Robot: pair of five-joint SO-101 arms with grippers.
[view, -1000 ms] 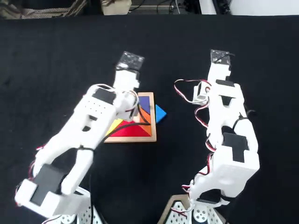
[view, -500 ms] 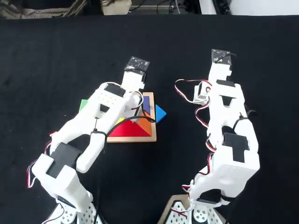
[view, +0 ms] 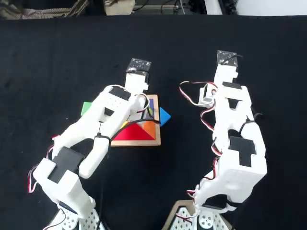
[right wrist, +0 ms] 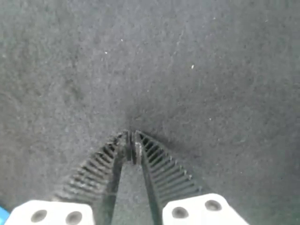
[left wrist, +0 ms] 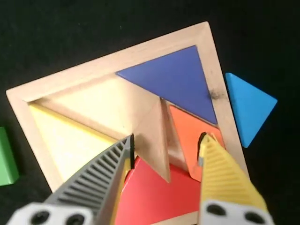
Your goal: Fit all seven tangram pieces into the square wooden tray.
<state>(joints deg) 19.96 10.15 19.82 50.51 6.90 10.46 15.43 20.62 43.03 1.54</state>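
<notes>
Findings, from the left edge of the table (view: 48, 52) to the right.

1. A green piece (view: 86, 107) lies outside the tray (left wrist: 112, 61), near its left edge and apart from it. The arm covers most of it, so its shape and heading cannot be judged.

2. The left gripper (left wrist: 165, 143) hangs over the tray's middle with its fingers apart and a wood-coloured triangular piece between them. The tray sits square to the table edges. Seated in it are a yellow triangle (left wrist: 70, 145), a red triangle (left wrist: 150, 197), a dark blue triangle (left wrist: 176, 79) and an orange piece (left wrist: 185, 126). Bare wood shows between them.

3. A light blue triangle (left wrist: 248, 105) lies flat on the table, just beside the tray's right edge toward its far corner. Its long side runs along that rim and its square corner points away, toward the table's right edge.

4. The right gripper (right wrist: 131, 145) rests over bare table near the right side, fingers together, holding nothing.

Risks:
- Lowering the spread fingers here would probably catch the orange or red piece and lift it out of its seat.
- The light blue triangle sits so close to the rim that a finger on that side may push the tray instead.
- A piece set down at the wrong turn would likely ride up on its neighbours.
</notes>
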